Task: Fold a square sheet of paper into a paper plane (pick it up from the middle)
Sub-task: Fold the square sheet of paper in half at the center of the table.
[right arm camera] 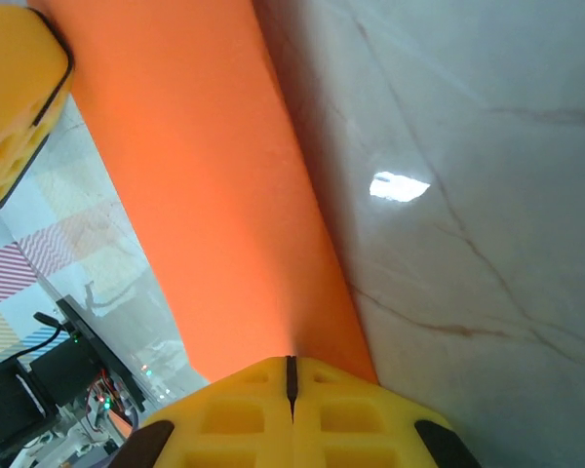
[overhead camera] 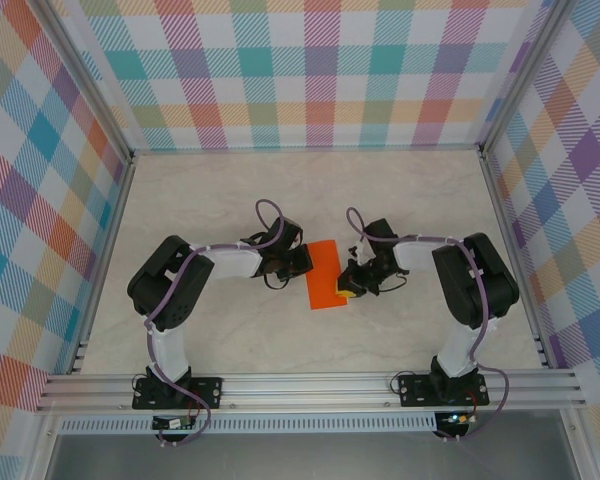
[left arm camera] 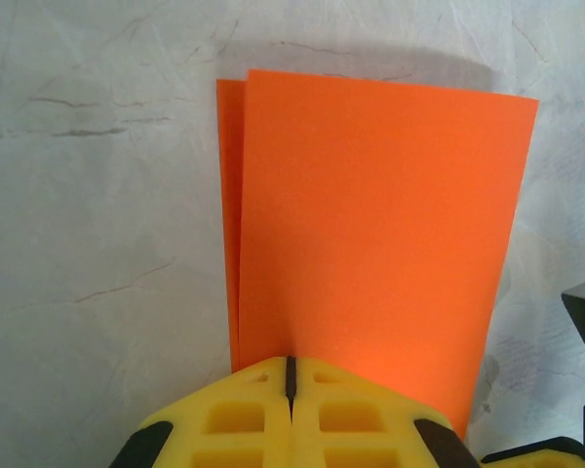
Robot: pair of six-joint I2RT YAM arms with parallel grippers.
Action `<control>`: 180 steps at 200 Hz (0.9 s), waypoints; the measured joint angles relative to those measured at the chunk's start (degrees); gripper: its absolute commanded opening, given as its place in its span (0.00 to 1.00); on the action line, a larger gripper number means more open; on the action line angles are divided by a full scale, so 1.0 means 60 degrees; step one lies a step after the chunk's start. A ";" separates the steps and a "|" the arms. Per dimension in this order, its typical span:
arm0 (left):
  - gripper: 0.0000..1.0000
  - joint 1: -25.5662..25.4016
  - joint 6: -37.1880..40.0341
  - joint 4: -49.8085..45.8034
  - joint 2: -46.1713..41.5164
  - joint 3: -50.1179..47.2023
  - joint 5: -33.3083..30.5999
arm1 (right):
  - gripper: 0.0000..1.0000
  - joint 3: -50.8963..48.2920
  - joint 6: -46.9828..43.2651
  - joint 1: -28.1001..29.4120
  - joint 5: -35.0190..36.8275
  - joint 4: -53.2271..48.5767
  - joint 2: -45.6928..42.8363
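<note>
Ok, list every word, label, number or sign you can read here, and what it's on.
No readable text anywhere.
The orange sheet of paper is plain; the marbled table and the checked walls carry only patterns.
Any marking on the arm bases is too small to tell.

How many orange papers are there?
1. The folded square sheet of paper is pinched between the left gripper and right gripper, one on each side. Nothing seems to hide another.
</note>
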 measured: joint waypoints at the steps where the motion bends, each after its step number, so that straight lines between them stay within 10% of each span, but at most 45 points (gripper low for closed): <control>1: 0.00 0.0000 0.0000 0.0000 0.0004 0.0000 0.0000 | 0.00 0.0000 0.0000 0.0000 0.0007 -0.0004 -0.0007; 135: 0.00 0.0000 0.0113 0.0004 0.0004 0.0000 -0.0011 | 0.00 -0.1075 0.0047 0.0000 0.1133 -0.0463 -0.2692; 180: 0.00 0.0000 0.0189 0.0004 0.0000 0.0000 -0.0011 | 0.00 0.0350 0.0237 0.0135 0.0732 0.0699 -0.1118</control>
